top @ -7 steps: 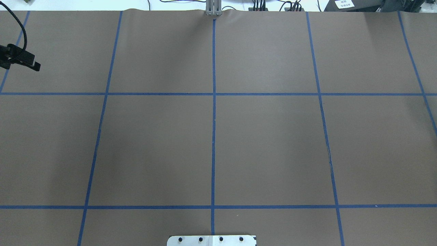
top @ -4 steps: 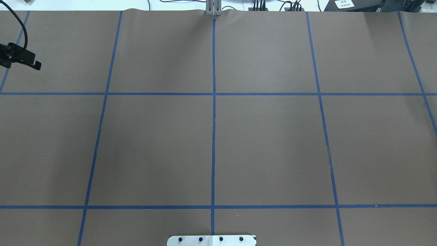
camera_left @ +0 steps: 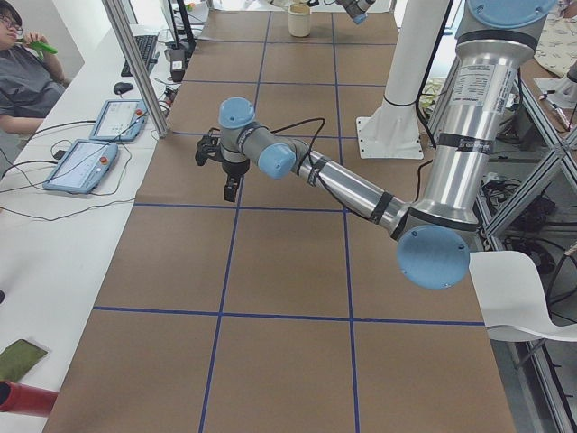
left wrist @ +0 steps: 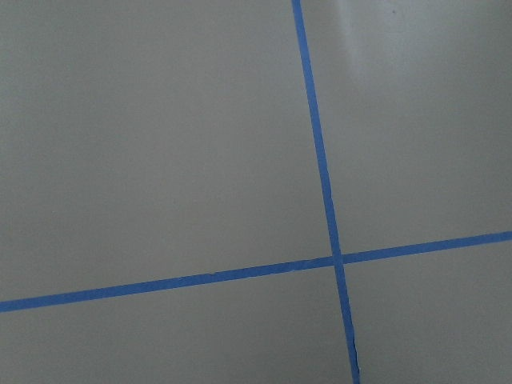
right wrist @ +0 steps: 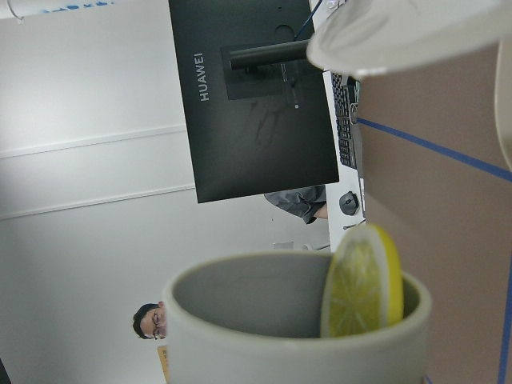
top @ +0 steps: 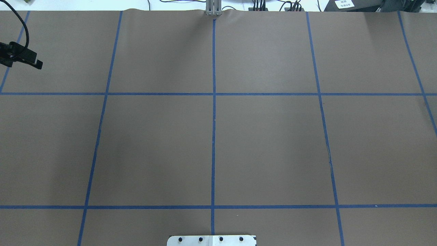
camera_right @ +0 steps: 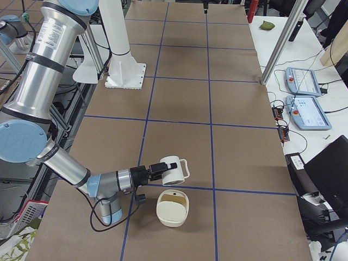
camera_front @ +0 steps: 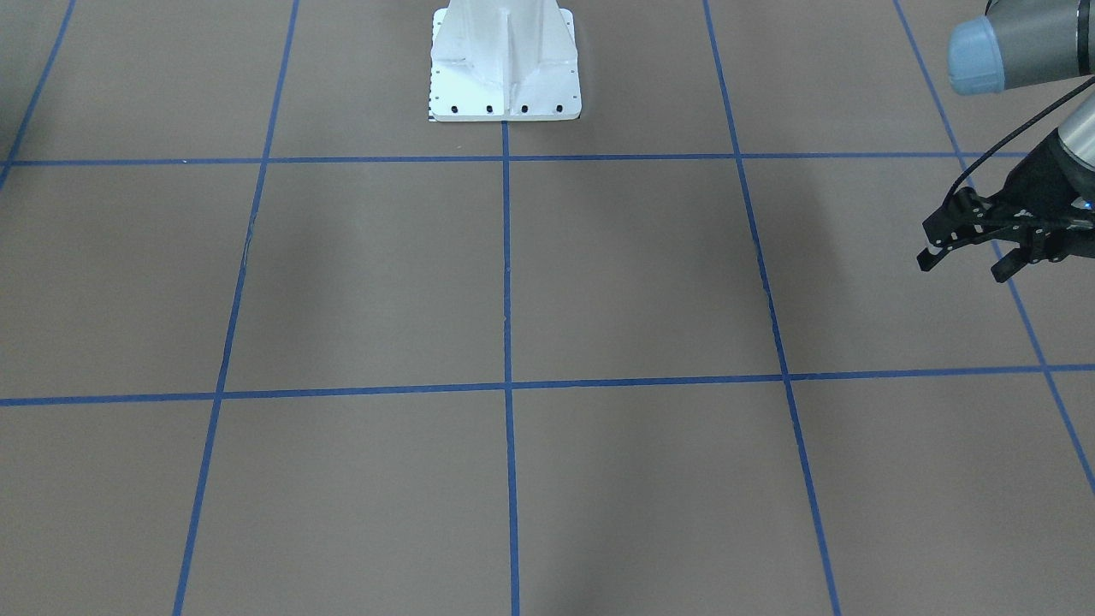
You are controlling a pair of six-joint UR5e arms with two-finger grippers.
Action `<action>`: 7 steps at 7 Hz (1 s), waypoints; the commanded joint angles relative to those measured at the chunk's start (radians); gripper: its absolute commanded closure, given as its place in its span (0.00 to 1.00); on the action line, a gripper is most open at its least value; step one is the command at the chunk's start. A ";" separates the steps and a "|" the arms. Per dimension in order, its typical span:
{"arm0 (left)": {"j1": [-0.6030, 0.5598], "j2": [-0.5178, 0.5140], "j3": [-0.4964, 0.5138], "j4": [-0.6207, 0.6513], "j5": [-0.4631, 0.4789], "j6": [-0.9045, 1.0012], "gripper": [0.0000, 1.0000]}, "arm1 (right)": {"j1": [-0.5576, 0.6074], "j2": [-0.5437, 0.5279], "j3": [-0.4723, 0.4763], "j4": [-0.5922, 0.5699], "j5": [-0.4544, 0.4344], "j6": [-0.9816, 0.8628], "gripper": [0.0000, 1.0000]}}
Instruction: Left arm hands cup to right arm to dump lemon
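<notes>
The white cup (camera_right: 174,169) is at the tip of my right gripper (camera_right: 155,169), in the air just above and beside a white bowl (camera_right: 173,207). This gripper shows only in the right side view, and it holds the cup. In the right wrist view the cup (right wrist: 296,336) fills the bottom, grey inside. A yellow lemon slice (right wrist: 362,282) stands at its rim. My left gripper (camera_front: 962,263) is open and empty, hovering over the table at its left end. It also shows in the overhead view (top: 32,61) and the left side view (camera_left: 221,171).
The brown table (top: 266,136) carries blue tape grid lines. The white robot base (camera_front: 505,60) stands at the near middle. The bowl's rim (right wrist: 400,32) shows at the top of the right wrist view. Operators, tablets (camera_right: 307,111) and a monitor stand along the far side.
In the overhead view my left gripper has drifted slightly up and to the right. Nothing else on the table has moved.
</notes>
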 commanded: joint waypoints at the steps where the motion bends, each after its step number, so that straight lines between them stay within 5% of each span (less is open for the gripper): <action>1: 0.000 -0.003 0.000 -0.001 0.000 0.000 0.00 | 0.037 0.018 -0.045 0.023 -0.001 0.149 1.00; 7: 0.000 -0.003 0.000 -0.001 0.000 0.000 0.00 | 0.126 0.078 -0.062 0.026 0.001 0.499 1.00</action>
